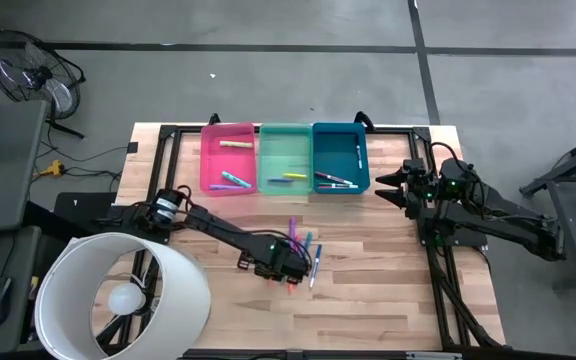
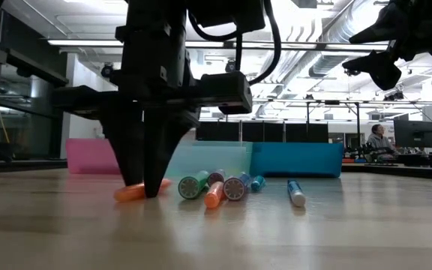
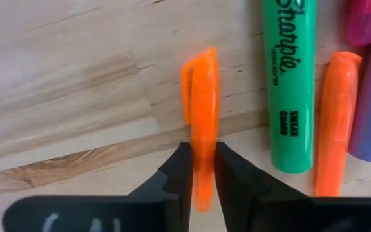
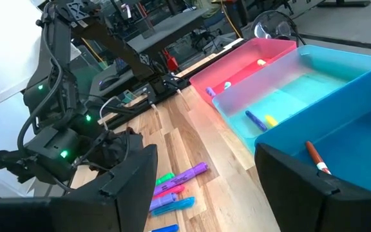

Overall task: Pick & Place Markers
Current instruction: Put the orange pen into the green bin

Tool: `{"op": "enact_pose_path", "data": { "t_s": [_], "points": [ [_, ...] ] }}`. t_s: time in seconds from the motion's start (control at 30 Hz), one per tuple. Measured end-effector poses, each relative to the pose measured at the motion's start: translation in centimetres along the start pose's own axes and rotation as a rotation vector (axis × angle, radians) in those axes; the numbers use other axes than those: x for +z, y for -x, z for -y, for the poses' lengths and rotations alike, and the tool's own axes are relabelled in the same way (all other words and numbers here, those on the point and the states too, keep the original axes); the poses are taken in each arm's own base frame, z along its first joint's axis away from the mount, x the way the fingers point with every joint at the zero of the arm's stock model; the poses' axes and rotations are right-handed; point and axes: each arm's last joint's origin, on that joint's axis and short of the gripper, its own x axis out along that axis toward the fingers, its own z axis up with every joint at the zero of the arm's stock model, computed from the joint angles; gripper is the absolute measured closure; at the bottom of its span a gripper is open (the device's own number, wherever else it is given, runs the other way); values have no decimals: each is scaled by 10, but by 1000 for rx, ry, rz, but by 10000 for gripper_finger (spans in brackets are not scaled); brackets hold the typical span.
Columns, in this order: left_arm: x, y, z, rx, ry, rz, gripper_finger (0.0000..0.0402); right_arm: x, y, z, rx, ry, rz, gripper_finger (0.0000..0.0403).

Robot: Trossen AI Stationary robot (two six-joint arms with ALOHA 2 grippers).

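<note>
Left gripper (image 3: 203,169): down on the table (image 1: 368,300) at centre — fingers pressed together on an orange marker (image 3: 202,96) lying flat.
Loose markers (image 1: 308,250): cluster at the gripper's 1 o'clock.
Bins (image 1: 284,158): pink, green, blue at 12 o'clock — markers inside.
Right gripper (image 1: 386,186): raised at 3 o'clock, fingers apart, holding nothing.

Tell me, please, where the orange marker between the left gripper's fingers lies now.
In the high view, the orange marker lies on the table at front centre, at the left end of the loose marker cluster, beside a green marker.
</note>
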Motion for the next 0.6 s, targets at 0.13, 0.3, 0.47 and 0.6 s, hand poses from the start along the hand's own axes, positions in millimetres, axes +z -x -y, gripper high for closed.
{"op": "enact_pose_path", "data": {
  "t_s": [0.13,0.3,0.47,0.6],
  "points": [
    [-2,-2,1,-8,-30,-8,367,0,0,0,0,0,0,153],
    [-3,-2,1,-10,-83,-13,372,0,0,0,0,0,0,153],
    [-2,-2,1,-14,-103,-14,372,0,0,0,0,0,0,153],
    [-2,0,1,-16,-112,-3,372,0,0,0,0,0,0,153]
  ]
}}
